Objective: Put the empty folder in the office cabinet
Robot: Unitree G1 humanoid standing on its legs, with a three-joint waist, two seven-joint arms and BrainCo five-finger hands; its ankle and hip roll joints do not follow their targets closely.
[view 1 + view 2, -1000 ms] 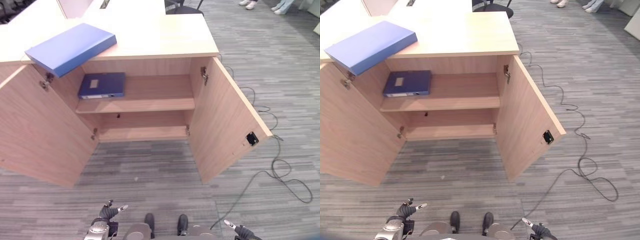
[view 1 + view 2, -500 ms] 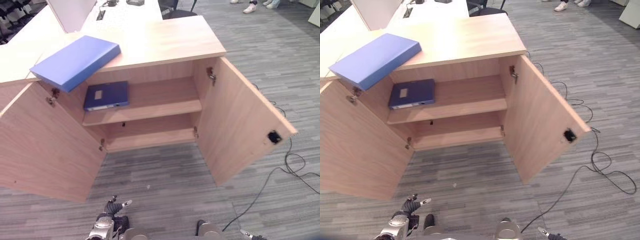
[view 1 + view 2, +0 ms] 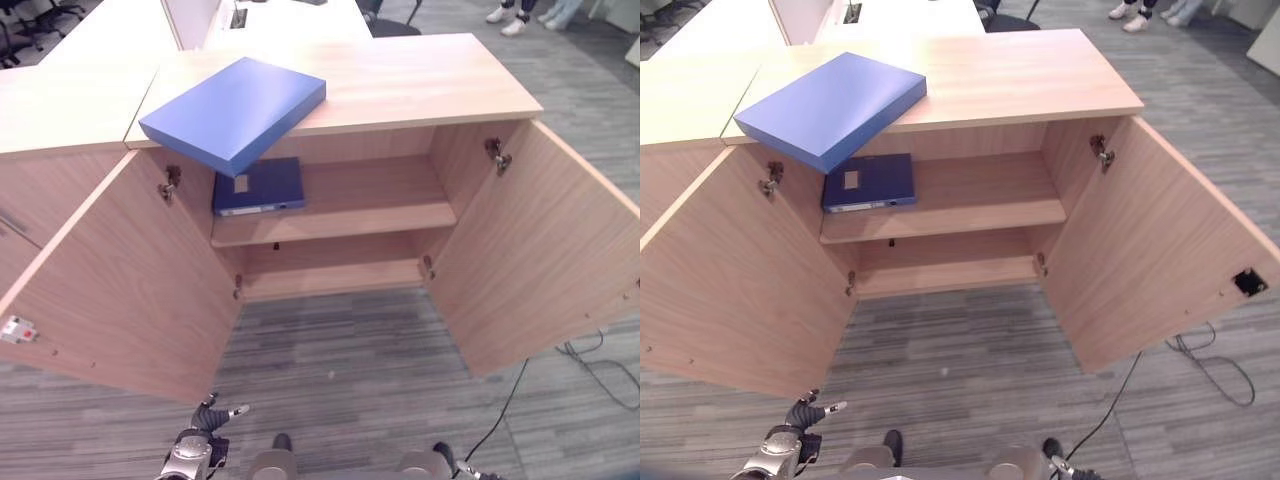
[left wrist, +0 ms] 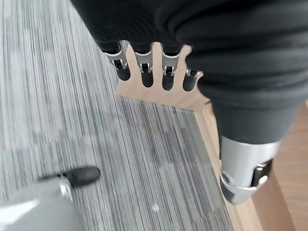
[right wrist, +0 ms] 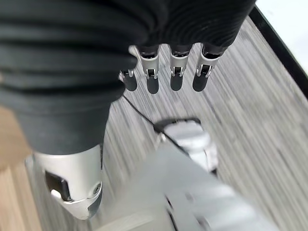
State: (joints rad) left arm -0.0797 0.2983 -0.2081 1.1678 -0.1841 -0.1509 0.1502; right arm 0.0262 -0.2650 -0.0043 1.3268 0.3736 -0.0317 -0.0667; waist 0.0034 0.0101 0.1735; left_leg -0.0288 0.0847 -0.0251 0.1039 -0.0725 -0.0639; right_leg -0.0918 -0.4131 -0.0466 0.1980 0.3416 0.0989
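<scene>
Currently the blue folder (image 3: 235, 108) lies on the desk (image 3: 420, 75), one corner overhanging the open cabinet (image 3: 340, 200). Expect a light, stiff, smooth box; grasp that overhanging corner. Left hand (image 4: 154, 72) and right hand (image 5: 163, 72) hang released, fingers straight, holding nothing.
</scene>
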